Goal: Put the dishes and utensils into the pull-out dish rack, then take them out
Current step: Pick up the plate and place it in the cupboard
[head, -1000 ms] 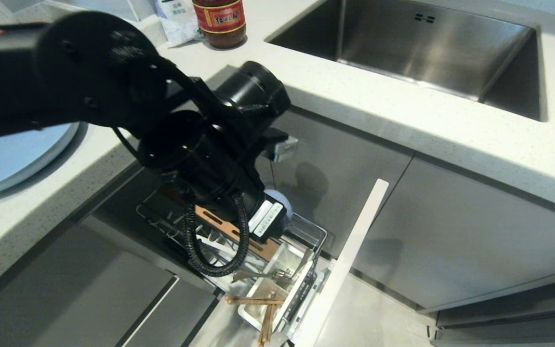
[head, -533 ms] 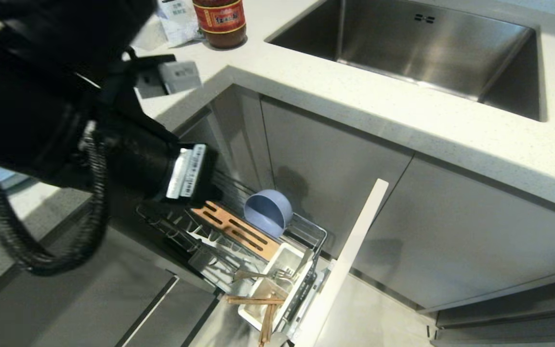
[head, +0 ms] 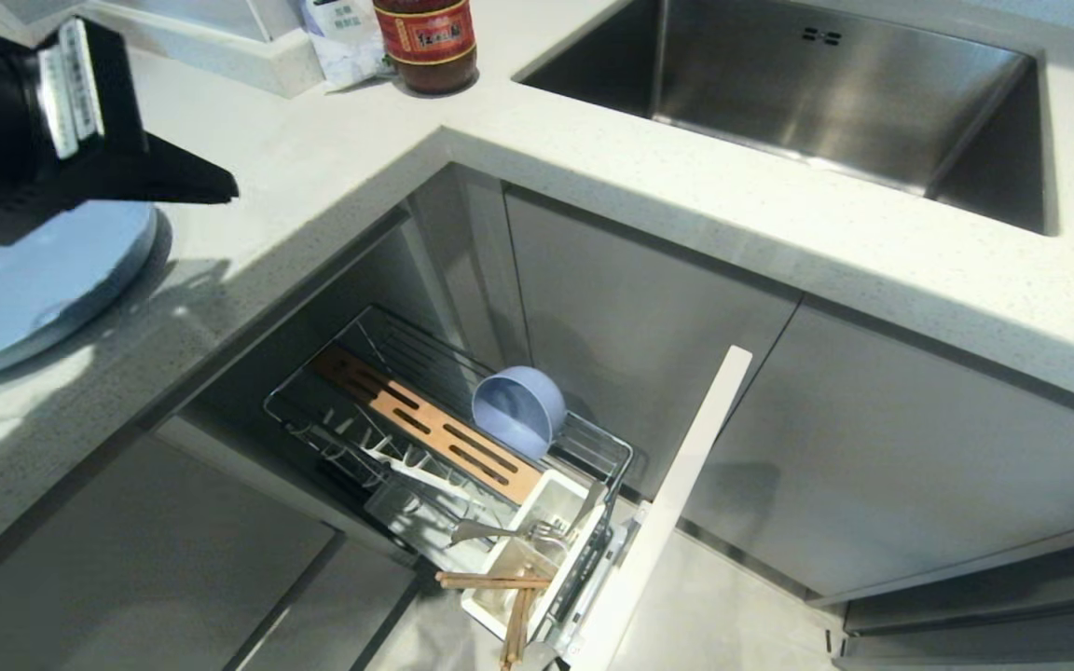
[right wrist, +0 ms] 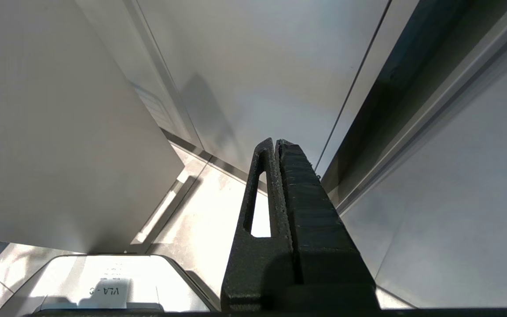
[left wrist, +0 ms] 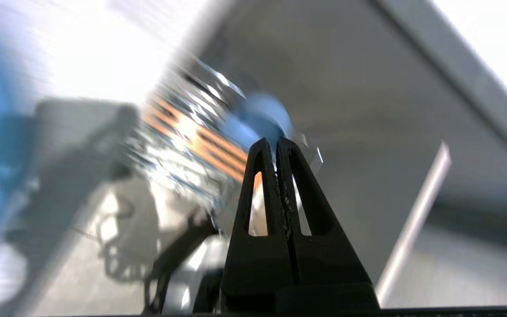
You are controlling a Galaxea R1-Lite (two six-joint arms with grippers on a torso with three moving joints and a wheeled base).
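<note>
Presently, the left pincer (head: 220,191) is seen above the table (head: 332,177) at the left of the head view, its fingers pressed together with nothing between them; the closed fingers (left wrist: 264,176) are confirmed in the left wrist view. It is positioned just beside the light-blue plate (head: 24,289), which lies flat on the table and is partly covered by the arm.

The pull-out dish rack (head: 313,410) is found drawn out of the corner cabinet below the table edge, with its narrow pale front panel (head: 677,485) standing clear of the cabinet doors. The small light-blue bowl (head: 516,410) is lodged on its side in the rack, beside the slotted wooden strip (head: 425,424), with its opening turned toward the strip. The white utensil box (head: 537,531) is fixed at the front end of the rack; the metal fork (head: 509,531) lies across it, and the wooden chopsticks (head: 500,587) rest crossed over its front part, one stick reaching past its rim.

The right pincer (right wrist: 277,145) is noted low beside the cabinet fronts, closed and empty.

A steel sink (head: 826,102) is set into the table at the right, and a dark jar (head: 425,42) stands at the far edge.
</note>
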